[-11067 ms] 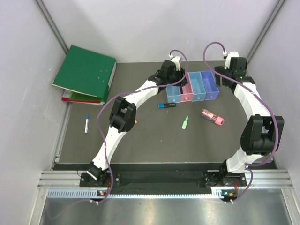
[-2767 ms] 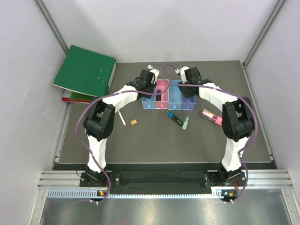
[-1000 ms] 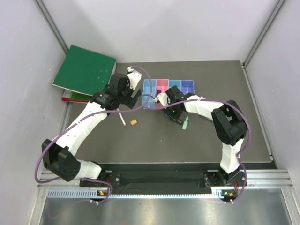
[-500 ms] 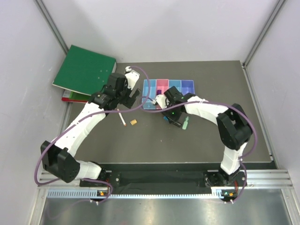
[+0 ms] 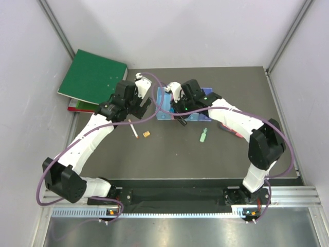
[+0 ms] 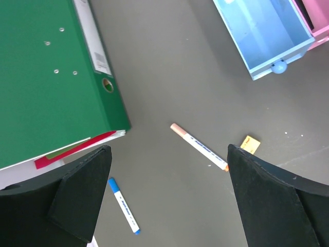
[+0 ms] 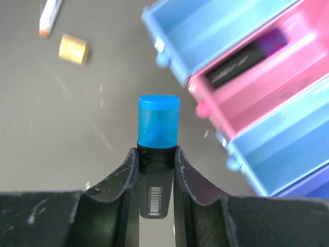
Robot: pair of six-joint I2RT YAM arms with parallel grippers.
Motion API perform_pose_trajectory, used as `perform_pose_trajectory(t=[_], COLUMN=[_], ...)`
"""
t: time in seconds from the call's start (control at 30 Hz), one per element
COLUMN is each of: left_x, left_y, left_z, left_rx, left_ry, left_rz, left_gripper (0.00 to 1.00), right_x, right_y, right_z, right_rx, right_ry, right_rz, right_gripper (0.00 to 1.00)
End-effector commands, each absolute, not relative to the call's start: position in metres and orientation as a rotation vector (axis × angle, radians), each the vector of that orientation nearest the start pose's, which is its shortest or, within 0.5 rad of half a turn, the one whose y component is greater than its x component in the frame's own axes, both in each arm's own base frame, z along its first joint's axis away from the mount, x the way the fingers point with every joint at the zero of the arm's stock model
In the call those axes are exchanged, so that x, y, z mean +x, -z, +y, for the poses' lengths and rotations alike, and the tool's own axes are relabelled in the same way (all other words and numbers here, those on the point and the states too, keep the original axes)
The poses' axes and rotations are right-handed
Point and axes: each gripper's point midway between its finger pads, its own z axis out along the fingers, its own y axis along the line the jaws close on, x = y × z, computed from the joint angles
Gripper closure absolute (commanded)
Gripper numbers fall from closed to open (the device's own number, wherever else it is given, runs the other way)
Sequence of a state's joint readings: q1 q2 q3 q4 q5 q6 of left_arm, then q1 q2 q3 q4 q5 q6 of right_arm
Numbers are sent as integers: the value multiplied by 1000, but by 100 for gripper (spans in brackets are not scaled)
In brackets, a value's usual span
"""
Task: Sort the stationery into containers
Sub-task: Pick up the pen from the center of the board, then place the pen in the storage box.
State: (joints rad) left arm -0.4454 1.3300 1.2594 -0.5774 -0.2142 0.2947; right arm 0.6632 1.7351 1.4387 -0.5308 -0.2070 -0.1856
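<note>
Bins (image 7: 221, 25): translucent glossy plastic. Marker (image 7: 158, 121) near bins: smooth blue cap, glossy black barrel. Table mat (image 6: 169, 77) under bins: matt, faintly scuffed. Binder (image 6: 46, 77), left of bins: matt green cover, possibly laminated card.

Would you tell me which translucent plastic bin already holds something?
The pink translucent bin: a dark marker-like item lies inside, while the light blue neighbours look empty.
</note>
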Motion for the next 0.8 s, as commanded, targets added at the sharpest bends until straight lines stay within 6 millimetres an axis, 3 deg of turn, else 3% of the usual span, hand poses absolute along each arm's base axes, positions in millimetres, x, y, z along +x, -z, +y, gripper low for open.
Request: perform_pose_trajectory(t=[0.0, 0.13, 0.27, 0.4, 0.5, 0.77], left_x=[360, 362, 363, 367, 368, 371], left_y=[-256, -263, -256, -252, -249, -242], left_z=[-105, -99, -96, -93, -94, -96], left_rx=[649, 598, 582, 571, 581, 581], left_ry=[-211, -241, -260, -283, -280, -268], left_rz=[2030, 2000, 2003, 1999, 2002, 2009], left_gripper=[1, 1, 1, 1, 1, 1], right_x=[398, 440, 475, 506, 516, 525], right_y=[-202, -204, -194, -166, -151, -137], right_z=[327, 320, 310, 294, 290, 291], right_rx=[-851, -710, -600, -457, -441, -449], right_ry=[-492, -432, -373, -372, -338, -309], right_rz=[2012, 1986, 1977, 2030, 2045, 2044], right_gripper=[100, 100, 100, 100, 100, 100])
